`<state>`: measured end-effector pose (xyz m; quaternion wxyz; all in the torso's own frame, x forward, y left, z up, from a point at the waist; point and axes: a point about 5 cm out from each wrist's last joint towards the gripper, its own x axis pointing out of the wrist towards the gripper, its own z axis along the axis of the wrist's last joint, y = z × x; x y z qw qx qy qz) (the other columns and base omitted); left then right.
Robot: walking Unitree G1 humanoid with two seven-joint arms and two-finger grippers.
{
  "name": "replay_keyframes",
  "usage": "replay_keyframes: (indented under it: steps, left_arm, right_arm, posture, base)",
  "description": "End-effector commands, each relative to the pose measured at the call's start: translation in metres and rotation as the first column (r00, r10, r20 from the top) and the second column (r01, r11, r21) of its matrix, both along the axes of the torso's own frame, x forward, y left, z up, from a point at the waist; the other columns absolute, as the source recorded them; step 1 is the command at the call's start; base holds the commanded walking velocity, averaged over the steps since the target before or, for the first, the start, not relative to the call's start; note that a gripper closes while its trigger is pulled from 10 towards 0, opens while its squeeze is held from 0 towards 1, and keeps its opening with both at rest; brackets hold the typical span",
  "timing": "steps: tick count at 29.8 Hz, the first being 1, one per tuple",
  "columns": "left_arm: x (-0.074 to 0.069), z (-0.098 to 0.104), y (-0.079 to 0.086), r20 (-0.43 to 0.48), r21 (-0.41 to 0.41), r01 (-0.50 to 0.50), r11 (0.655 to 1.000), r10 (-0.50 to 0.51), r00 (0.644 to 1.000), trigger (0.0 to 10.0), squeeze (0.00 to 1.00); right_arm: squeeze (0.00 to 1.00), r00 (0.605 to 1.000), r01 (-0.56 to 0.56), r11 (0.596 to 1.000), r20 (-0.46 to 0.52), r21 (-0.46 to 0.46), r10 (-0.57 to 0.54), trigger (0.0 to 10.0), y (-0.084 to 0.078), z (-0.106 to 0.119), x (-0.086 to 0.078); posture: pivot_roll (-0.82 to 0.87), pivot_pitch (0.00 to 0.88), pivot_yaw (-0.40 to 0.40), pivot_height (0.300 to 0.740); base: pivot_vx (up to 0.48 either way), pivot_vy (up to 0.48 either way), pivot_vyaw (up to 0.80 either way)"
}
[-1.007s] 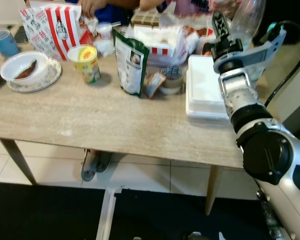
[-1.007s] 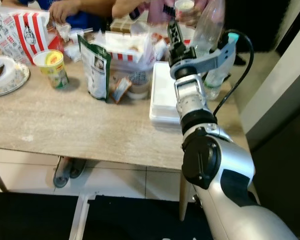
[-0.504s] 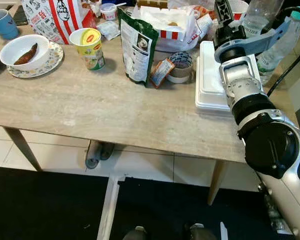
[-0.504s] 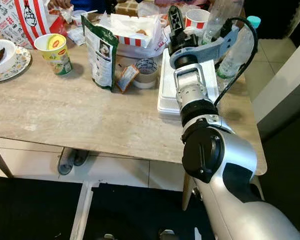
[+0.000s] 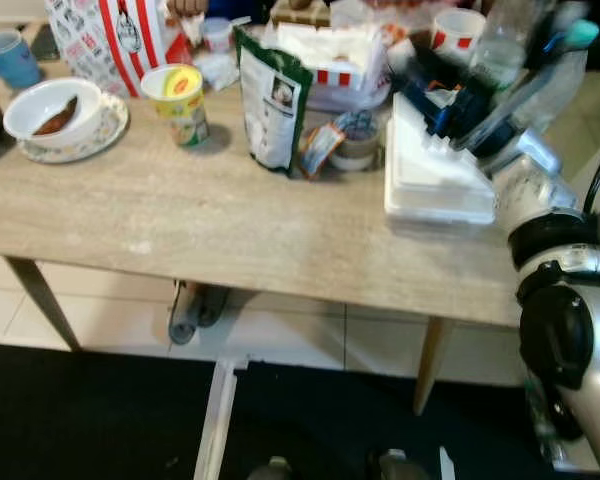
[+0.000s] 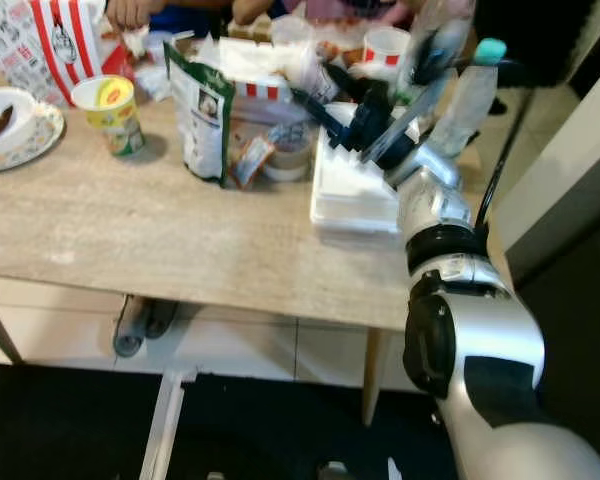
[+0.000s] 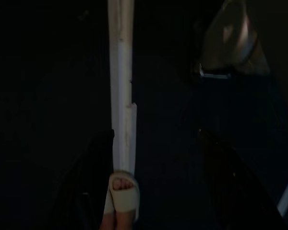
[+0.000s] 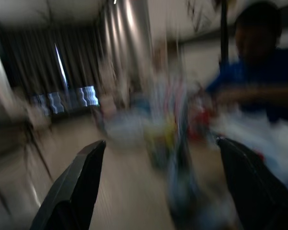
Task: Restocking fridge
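Two fingers spread, empty, the right gripper (image 6: 325,95) hangs blurred above the white foam box (image 5: 435,180) near the tabletop's (image 5: 230,235) right edge, so it should steady before closing.

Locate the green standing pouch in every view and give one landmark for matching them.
Left eye view: green pouch stands upright, upper centre of the table.
Right eye view: upper left of centre.
Left wrist view: dark floor; not in it.
Right wrist view: too blurred to tell.
Shared landmark: the yellow-lidded cup, to the pouch's left.
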<state>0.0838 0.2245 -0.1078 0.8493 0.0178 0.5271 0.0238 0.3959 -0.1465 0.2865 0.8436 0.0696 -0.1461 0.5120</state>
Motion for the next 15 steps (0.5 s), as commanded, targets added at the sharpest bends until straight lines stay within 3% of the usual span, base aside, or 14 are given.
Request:
replay_keyframes:
  steps: [1,2,3,4,5,6,7,8,10,12,13,15]
  left_arm:
    - [-0.010,-0.002,0.005,-0.050,0.012,-0.013,1.000,0.014,0.999,10.0,0.00]
    - [-0.010,-0.002,0.005,-0.050,0.012,-0.013,1.000,0.014,0.999,10.0,0.00]
    - [-0.002,0.000,0.006,-0.032,0.014,-0.015,1.000,0.015,0.999,10.0,0.00]
    - [-0.002,0.000,0.006,-0.032,0.014,-0.015,1.000,0.015,0.999,10.0,0.00]
    - [0.006,0.001,0.004,-0.014,0.011,-0.012,1.000,0.012,1.000,10.0,0.00]
    - [0.006,0.001,0.004,-0.014,0.011,-0.012,1.000,0.012,1.000,10.0,0.00]
    - [0.012,0.002,0.002,-0.003,0.008,-0.006,1.000,0.006,1.000,10.0,0.00]
    - [0.012,0.002,0.002,-0.003,0.008,-0.006,1.000,0.006,1.000,10.0,0.00]
    - [0.016,0.002,-0.002,0.000,0.004,0.009,1.000,-0.009,1.000,10.0,0.00]
    - [0.016,0.002,-0.002,0.000,0.004,0.009,1.000,-0.009,1.000,10.0,0.00]
    - [0.017,0.002,-0.003,-0.004,0.002,0.016,1.000,-0.016,1.000,10.0,0.00]
    - [0.017,0.002,-0.003,-0.004,0.002,0.016,1.000,-0.016,1.000,10.0,0.00]
  right_arm:
    - [0.00,0.996,0.086,0.967,0.048,-0.240,-0.077,10.0,-0.004,-0.017,0.000]
    - [0.00,0.996,0.086,0.967,0.048,-0.240,-0.077,10.0,-0.004,-0.017,0.000]
    - [0.00,0.987,0.161,0.888,0.073,-0.432,-0.144,10.0,-0.010,-0.037,0.000]
    - [0.00,0.987,0.161,0.888,0.073,-0.432,-0.144,10.0,-0.010,-0.037,0.000]
    - [0.00,0.975,0.220,0.809,0.105,-0.546,-0.195,10.0,-0.018,-0.050,0.000]
    - [0.00,0.975,0.220,0.809,0.105,-0.546,-0.195,10.0,-0.018,-0.050,0.000]
    - [0.00,0.964,0.264,0.737,0.140,-0.623,-0.227,10.0,-0.024,-0.057,-0.001]
    - [0.00,0.964,0.264,0.737,0.140,-0.623,-0.227,10.0,-0.024,-0.057,-0.001]
    - [0.00,0.955,0.290,0.605,0.180,-0.742,-0.238,10.0,-0.036,-0.067,-0.003]
    - [0.00,0.955,0.290,0.605,0.180,-0.742,-0.238,10.0,-0.036,-0.067,-0.003]
    - [0.00,0.957,0.281,0.563,0.186,-0.777,-0.221,10.0,-0.041,-0.069,-0.006]
    - [0.00,0.957,0.281,0.563,0.186,-0.777,-0.221,10.0,-0.041,-0.069,-0.006]
  posture:
    - [0.06,0.182,-0.008,0.740]
    - [0.06,0.182,-0.008,0.740]
    - [0.05,0.173,-0.005,0.740]
    - [0.05,0.173,-0.005,0.740]
    - [0.05,0.159,-0.002,0.740]
    - [0.05,0.159,-0.002,0.740]
    - [0.05,0.155,-0.002,0.740]
    - [0.05,0.155,-0.002,0.740]
    - [0.03,0.145,-0.003,0.740]
    - [0.03,0.145,-0.003,0.740]
    - [0.03,0.140,-0.005,0.740]
    - [0.03,0.140,-0.005,0.740]
  base:
    - [0.000,0.000,0.00]
    - [0.000,0.000,0.00]
    - [0.000,0.000,0.00]
    - [0.000,0.000,0.00]
    - [0.000,0.000,0.00]
    - [0.000,0.000,0.00]
    - [0.000,0.000,0.00]
    - [0.000,0.000,0.00]
    - [0.000,0.000,0.00]
    - [0.000,0.000,0.00]
    - [0.000,0.000,0.00]
    - [0.000,0.000,0.00]
